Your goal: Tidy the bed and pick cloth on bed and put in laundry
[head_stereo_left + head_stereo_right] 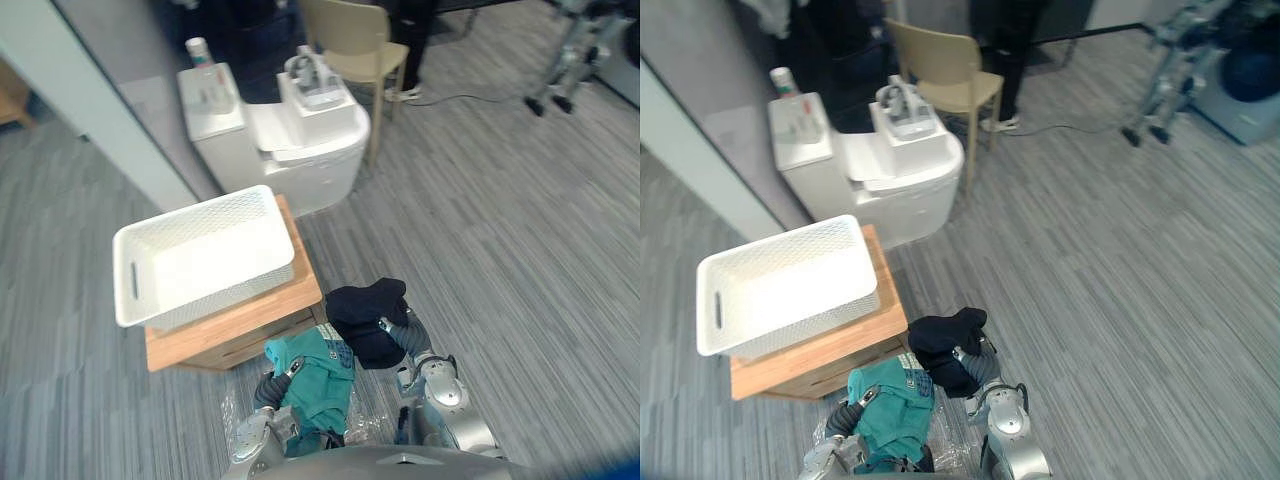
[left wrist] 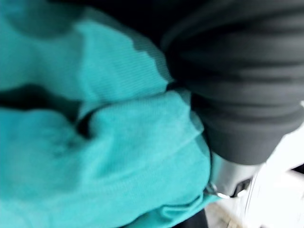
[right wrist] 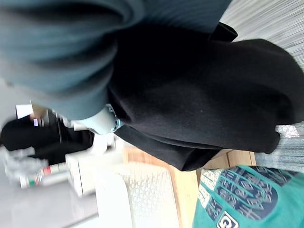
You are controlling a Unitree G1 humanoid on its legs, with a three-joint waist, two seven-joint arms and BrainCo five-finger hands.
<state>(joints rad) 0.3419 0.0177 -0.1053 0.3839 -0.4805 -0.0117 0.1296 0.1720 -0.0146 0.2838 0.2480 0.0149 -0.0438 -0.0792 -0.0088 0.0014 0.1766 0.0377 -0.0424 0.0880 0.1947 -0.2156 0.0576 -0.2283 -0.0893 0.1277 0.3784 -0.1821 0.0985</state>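
A humanoid robot stood over a grey striped carpet floor [image 1: 500, 230] with a garment held in each hand. A crumpled teal cloth with a dark printed panel [image 1: 320, 380] hung from its left hand [image 2: 237, 95], and a bunched black cloth [image 1: 365, 318] hung from its right hand [image 3: 57, 57]. Both hands were closed on their loads (in each wrist view the dark ribbed cover disappeared straight into the cloth).

The two garments hung side by side, touching or nearly so, with the black one the farther from the robot's body. It was just beside the near corner of a low wooden worktop [image 1: 240, 325]. On that worktop sat a white perforated plastic laundry basket [image 1: 200, 255], tilted slightly, with a slot handle in its left wall. Both cloths were outside the basket.

Beyond the worktop stood a white rounded appliance [image 1: 300, 140], and behind it a beige chair [image 1: 355, 40] and a person's dark-clad legs [image 1: 410, 30].
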